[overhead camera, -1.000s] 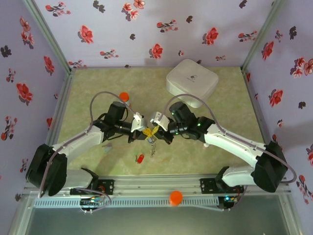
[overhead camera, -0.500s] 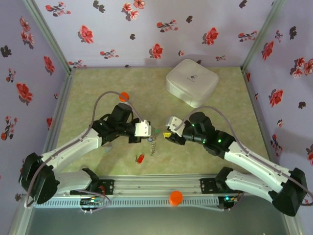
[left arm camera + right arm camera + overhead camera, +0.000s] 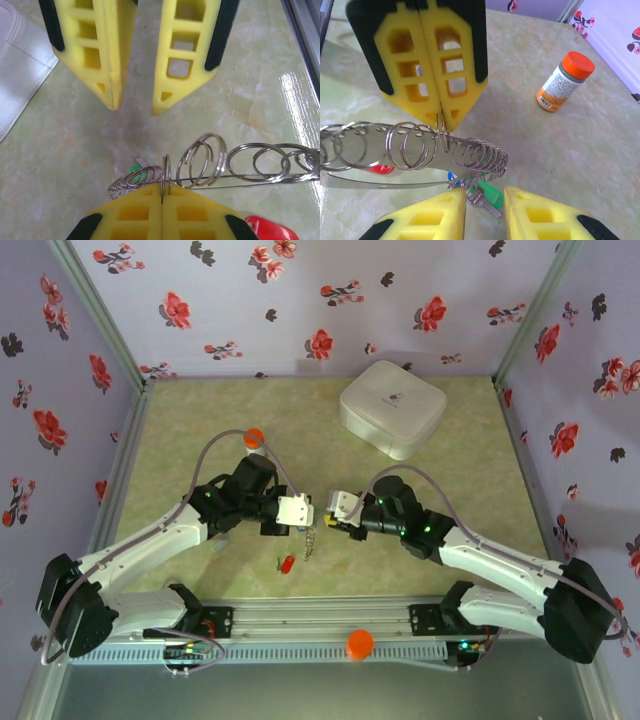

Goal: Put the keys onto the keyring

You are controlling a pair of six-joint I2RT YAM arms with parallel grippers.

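Partly done at best: left gripper [image 3: 162,189] pressed shut, pinching one ring of the keyring [image 3: 200,160], mid-table. Near it the red key [image 3: 287,563] lies loose, unthreaded. Then right gripper [image 3: 485,191], jaws apart, empty, just over the green key [image 3: 492,196]; whether that one is threaded, cannot tell.

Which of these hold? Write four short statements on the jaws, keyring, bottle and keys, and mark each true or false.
1. The left jaws are shut on the keyring. True.
2. The right jaws grip it too. False: they stand open, holding nothing.
3. The bottle lies on its side. False: it stands upright.
4. A red key lies on the table. True.
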